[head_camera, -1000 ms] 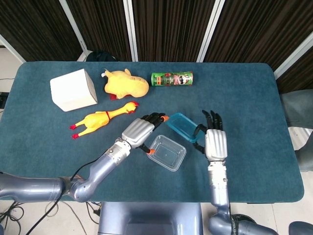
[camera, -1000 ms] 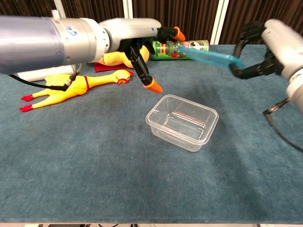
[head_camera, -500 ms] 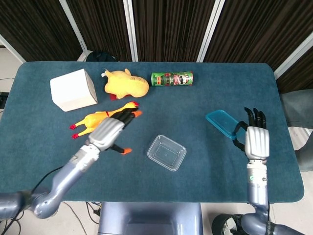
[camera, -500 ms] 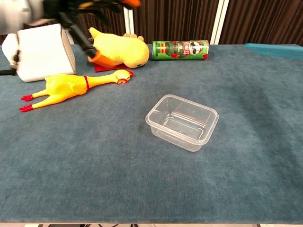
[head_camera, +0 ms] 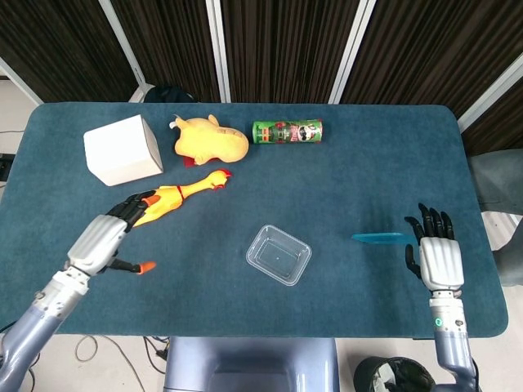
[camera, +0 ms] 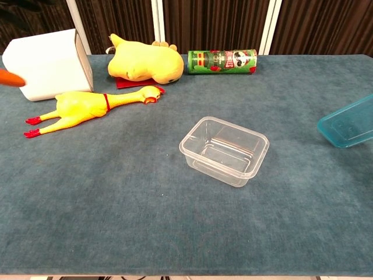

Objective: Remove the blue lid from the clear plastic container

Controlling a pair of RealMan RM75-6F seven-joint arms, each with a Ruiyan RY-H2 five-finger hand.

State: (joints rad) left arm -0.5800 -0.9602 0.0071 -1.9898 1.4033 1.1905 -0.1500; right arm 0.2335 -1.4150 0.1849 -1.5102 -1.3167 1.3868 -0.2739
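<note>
The clear plastic container [head_camera: 279,255] [camera: 224,150] stands lidless and empty at the middle of the blue table. The blue lid [head_camera: 377,238] [camera: 349,122] hangs tilted above the table, well to the container's right. My right hand [head_camera: 435,255] has opened and is letting go of it near the table's front right edge. The chest view shows the lid but not that hand. My left hand [head_camera: 102,242] hovers far left of the container with fingers apart and nothing in it. In the chest view an orange fingertip [camera: 10,77] and blurred dark fingers of it show.
A white box [head_camera: 122,149] sits at the back left. Beside it lie a yellow plush toy [head_camera: 211,140] and a green chips can [head_camera: 288,131]. A yellow rubber chicken [head_camera: 173,198] lies just beyond my left hand.
My right hand has carried the blue lid right and down towards the front edge. My left hand has pulled back to the left, away from the container, which has not moved.
</note>
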